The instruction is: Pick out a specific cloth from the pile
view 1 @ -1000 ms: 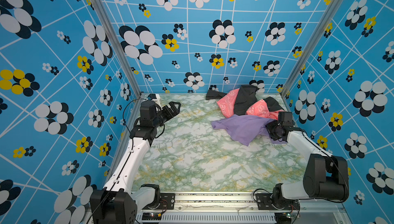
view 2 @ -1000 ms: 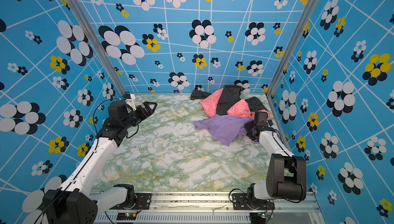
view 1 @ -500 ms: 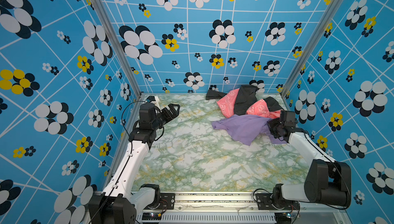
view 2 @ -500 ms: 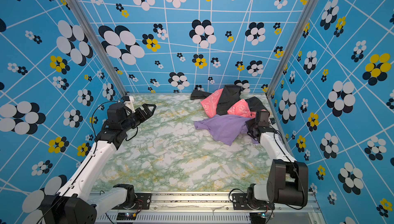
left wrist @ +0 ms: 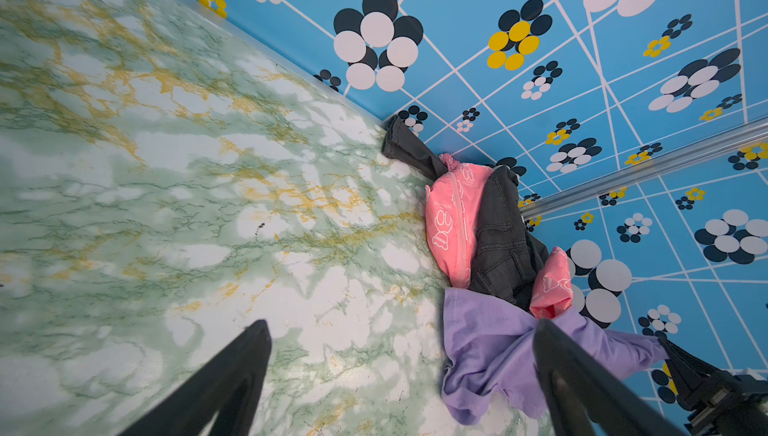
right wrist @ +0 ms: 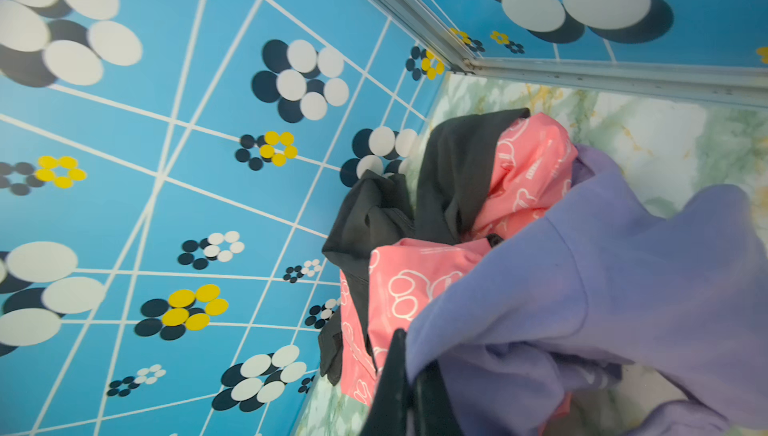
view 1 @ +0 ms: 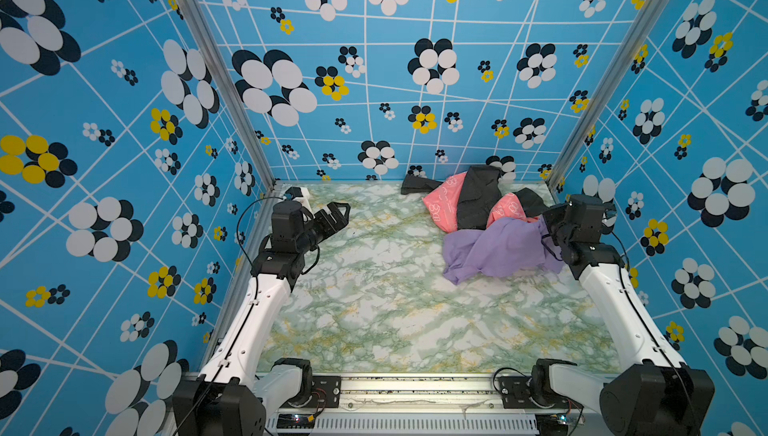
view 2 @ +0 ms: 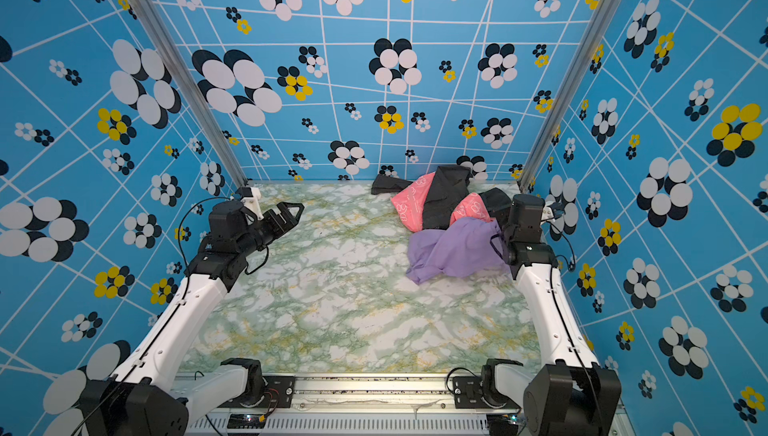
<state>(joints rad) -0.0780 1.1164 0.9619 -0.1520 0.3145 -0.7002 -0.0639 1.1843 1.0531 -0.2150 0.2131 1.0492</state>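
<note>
Blue flower-patterned walls (view 1: 374,60) enclose the green marbled worktop (view 1: 374,309) on three sides. The pile (view 1: 469,209) lies in the worktop's far right corner. There a dark grey-black garment (view 1: 478,197) is draped over a salmon-pink garment (view 1: 442,205) with white print, and both lie close against the back wall.

The cloth (view 1: 494,249), plain lavender, spreads from the pile's near side toward the middle of the worktop. Its near folds rest on the surface, and its right end is drawn into a bunch.

The right gripper (view 1: 545,228), by the right edge, has its jaws closed tight on that bunched end. In the right wrist view, lavender fabric is gathered against the dark fingers (right wrist: 392,384).

The left gripper (view 1: 338,214) hangs over the far left part of the worktop, well apart from the pile. Its jaws are spread wide, hold nothing and point toward the pile.
</note>
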